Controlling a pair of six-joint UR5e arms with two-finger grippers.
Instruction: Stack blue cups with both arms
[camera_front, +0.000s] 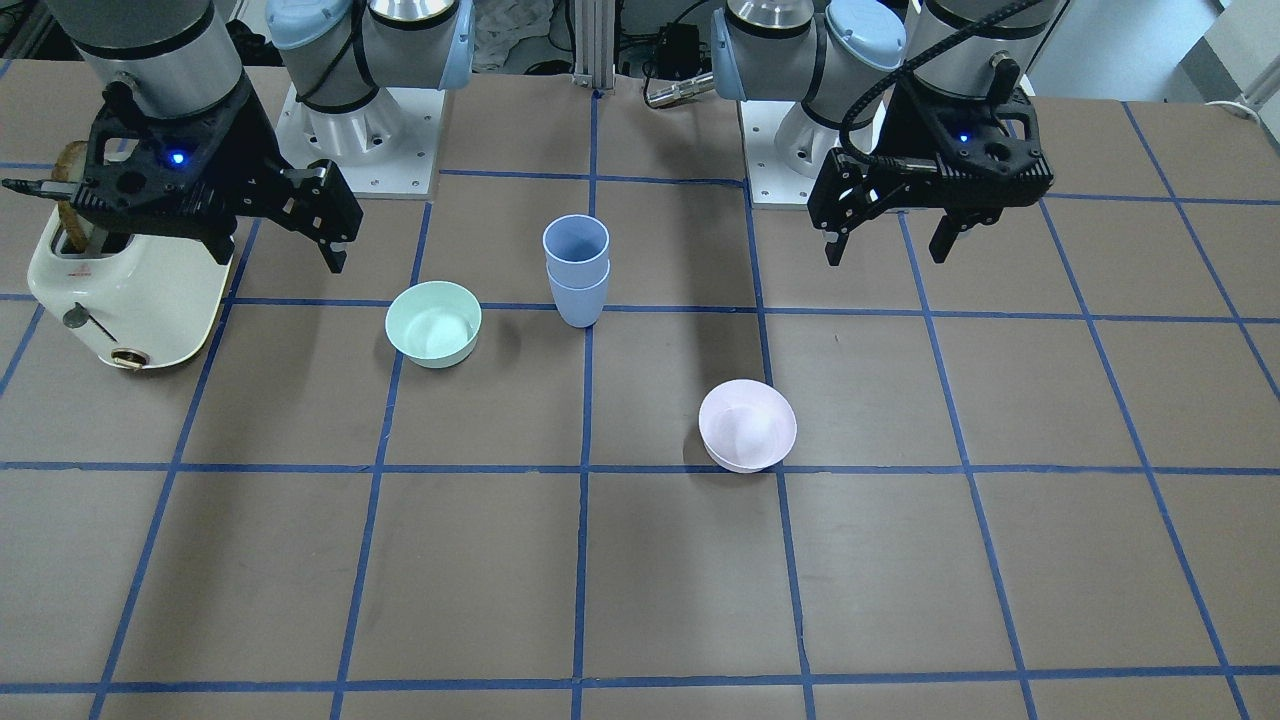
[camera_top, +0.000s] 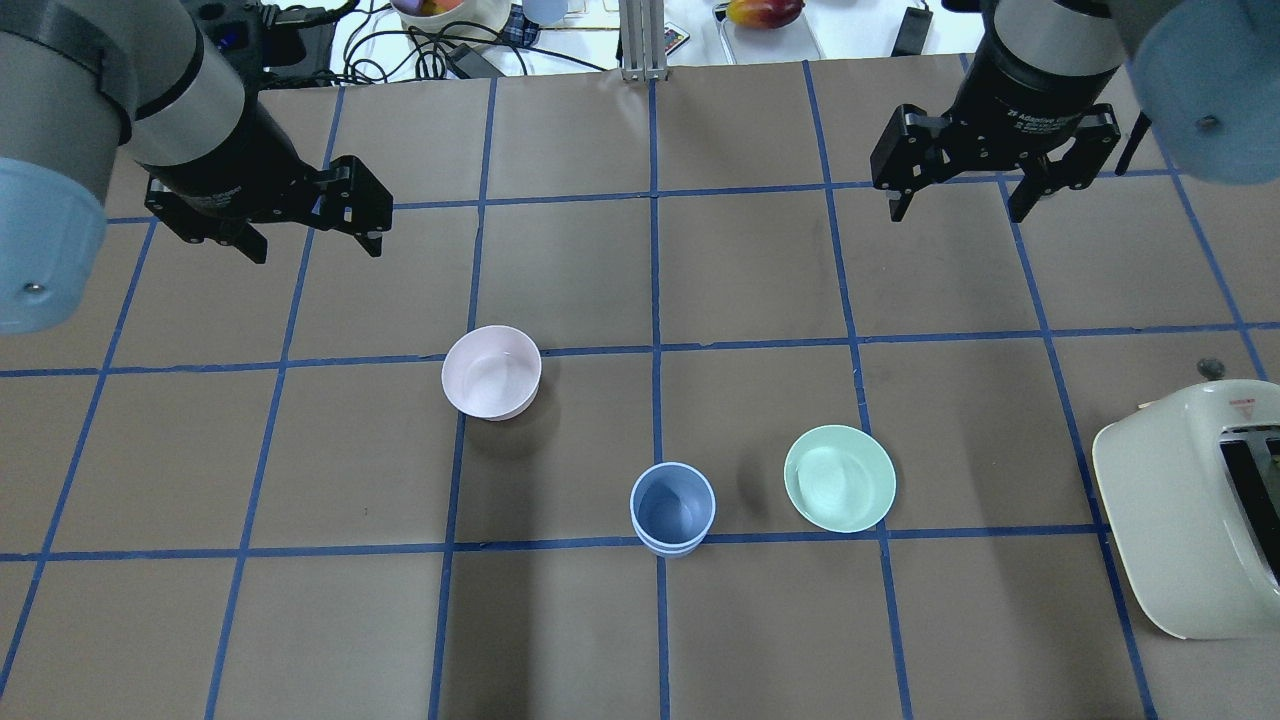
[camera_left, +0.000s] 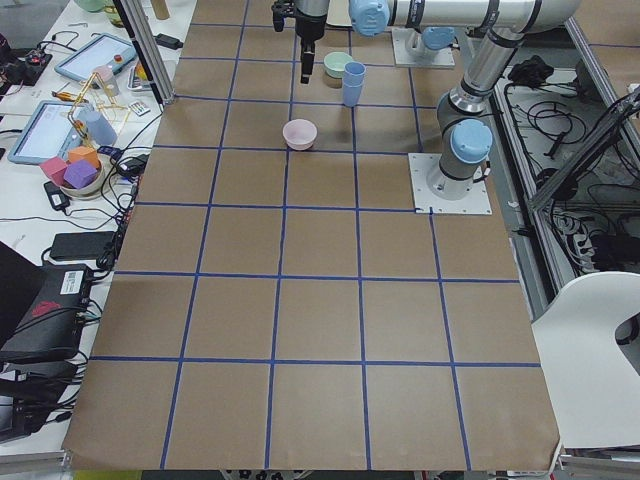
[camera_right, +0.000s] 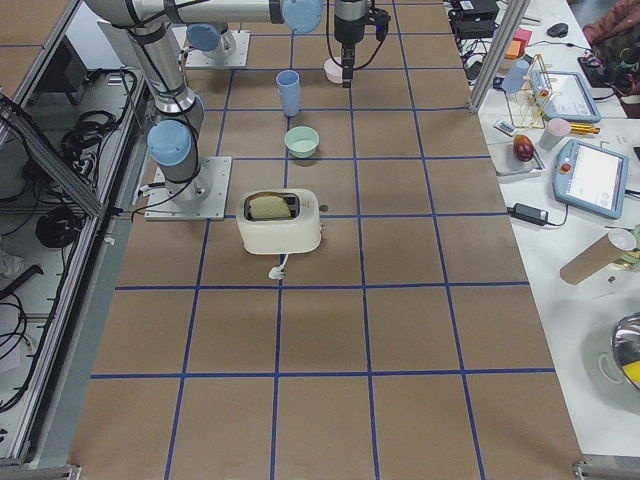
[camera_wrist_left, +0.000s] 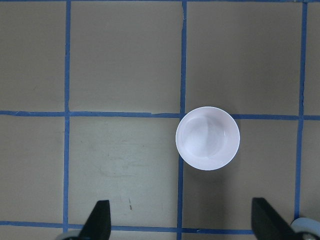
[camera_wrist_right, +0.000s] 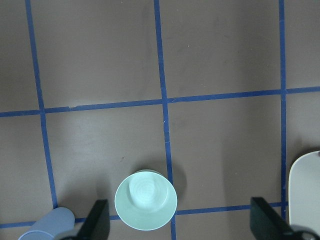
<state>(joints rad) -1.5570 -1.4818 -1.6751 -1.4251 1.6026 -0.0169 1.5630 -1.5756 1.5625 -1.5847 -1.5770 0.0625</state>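
The two blue cups (camera_front: 577, 270) stand nested one inside the other, upright, near the middle of the table, and show from above in the overhead view (camera_top: 672, 508). One edge of them shows at the bottom left of the right wrist view (camera_wrist_right: 47, 226). My left gripper (camera_top: 316, 248) is open and empty, held high over the table beyond the pink bowl, well away from the cups. It also shows in the front view (camera_front: 886, 255). My right gripper (camera_top: 958, 213) is open and empty too, high and far from the cups; it also shows in the front view (camera_front: 275, 255).
A pale pink bowl (camera_top: 491, 372) sits below my left gripper (camera_wrist_left: 182, 225). A mint-green bowl (camera_top: 839, 478) sits beside the cups on my right side. A cream toaster (camera_top: 1190, 500) with bread in it stands on my right side.
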